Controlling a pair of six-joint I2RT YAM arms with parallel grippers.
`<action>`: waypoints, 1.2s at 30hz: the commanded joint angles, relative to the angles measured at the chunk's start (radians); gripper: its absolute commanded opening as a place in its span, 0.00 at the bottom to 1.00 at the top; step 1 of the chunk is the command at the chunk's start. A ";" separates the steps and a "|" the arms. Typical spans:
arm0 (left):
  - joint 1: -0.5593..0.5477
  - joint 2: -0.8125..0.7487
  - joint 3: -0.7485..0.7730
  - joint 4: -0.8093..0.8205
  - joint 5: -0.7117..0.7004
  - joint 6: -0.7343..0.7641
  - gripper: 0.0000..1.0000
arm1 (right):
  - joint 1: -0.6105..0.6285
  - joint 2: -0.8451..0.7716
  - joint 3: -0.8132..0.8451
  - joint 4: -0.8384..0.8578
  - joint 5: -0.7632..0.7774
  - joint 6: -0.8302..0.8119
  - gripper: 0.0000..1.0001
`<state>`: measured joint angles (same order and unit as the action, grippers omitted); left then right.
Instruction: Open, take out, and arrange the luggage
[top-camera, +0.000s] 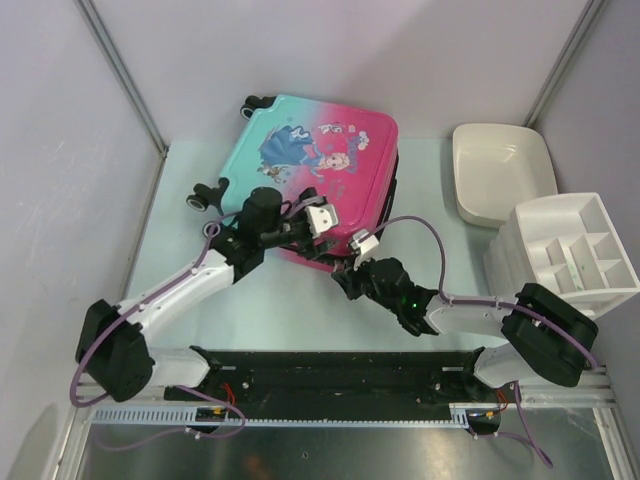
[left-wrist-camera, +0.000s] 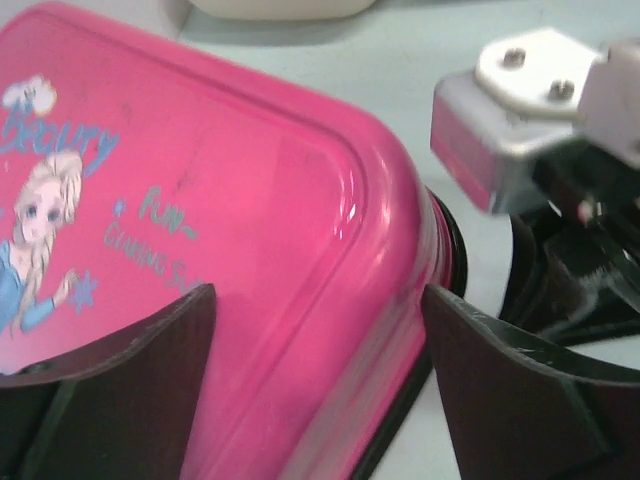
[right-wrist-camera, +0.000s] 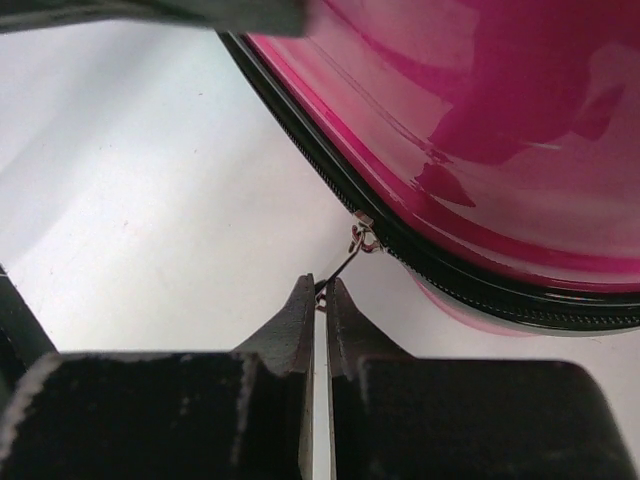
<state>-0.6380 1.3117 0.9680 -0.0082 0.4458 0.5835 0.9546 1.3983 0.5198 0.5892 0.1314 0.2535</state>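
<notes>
The luggage (top-camera: 320, 160) lies flat on the table, teal at the left and pink at the right, with its black zipper trim (right-wrist-camera: 420, 255) shut. My left gripper (top-camera: 318, 236) is open over the suitcase's near pink edge. In the left wrist view one of its fingers (left-wrist-camera: 150, 385) lies over the pink lid (left-wrist-camera: 250, 220) and the other stands beside the rim. My right gripper (right-wrist-camera: 322, 292) is shut on the thin metal zipper pull (right-wrist-camera: 345, 262), which runs taut to the slider (right-wrist-camera: 362, 238). In the top view the right gripper (top-camera: 346, 270) sits at the suitcase's near edge, close beside the left one.
A white tub (top-camera: 500, 170) stands at the back right, and a white compartment organiser (top-camera: 570, 250) is in front of it. A black rail (top-camera: 330, 370) runs along the near edge. The suitcase's wheels (top-camera: 205, 195) point left. Grey walls enclose the table.
</notes>
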 joint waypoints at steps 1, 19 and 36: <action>0.108 -0.116 -0.057 -0.251 0.033 -0.114 0.90 | 0.019 0.002 0.048 0.087 -0.035 -0.020 0.00; 0.885 0.296 0.504 -0.385 -0.012 -0.344 0.82 | -0.091 0.039 0.062 0.096 -0.018 -0.148 0.00; 0.725 0.387 0.390 -0.420 -0.210 -0.116 0.68 | -0.206 0.093 0.108 0.138 -0.059 -0.240 0.00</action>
<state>0.1032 1.7836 1.5051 -0.3599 0.2485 0.4282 0.8318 1.4677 0.5495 0.6315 -0.0109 0.0761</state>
